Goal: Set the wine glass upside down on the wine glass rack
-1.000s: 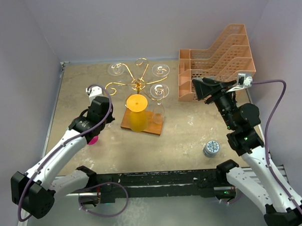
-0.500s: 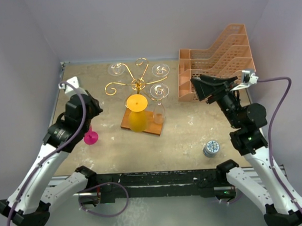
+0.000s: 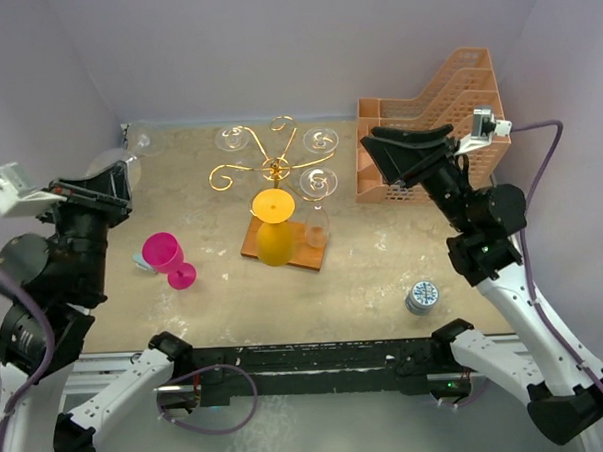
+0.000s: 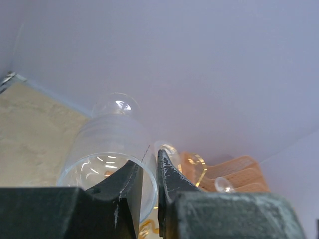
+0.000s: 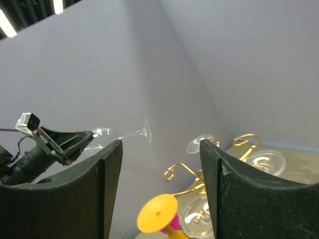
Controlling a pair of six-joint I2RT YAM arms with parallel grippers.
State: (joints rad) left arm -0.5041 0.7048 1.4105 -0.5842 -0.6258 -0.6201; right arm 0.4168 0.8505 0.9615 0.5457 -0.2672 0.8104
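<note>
Since half a second before, our left fingers [image 3: 100, 193] had swung up and back over the left edge of the counter [image 3: 383, 262]. They were clamped on the bowl rim of the clear wine glass [image 4: 109, 144], which lay roughly level in the air, foot toward the far-left corner, well apart from the wine glass rack [image 3: 275, 172] near the middle of the far edge. Our right fingers [image 3: 393, 147] were spread wide, holding nothing, beside the peach tray stack [image 3: 447, 110] in the far-right corner.
</note>
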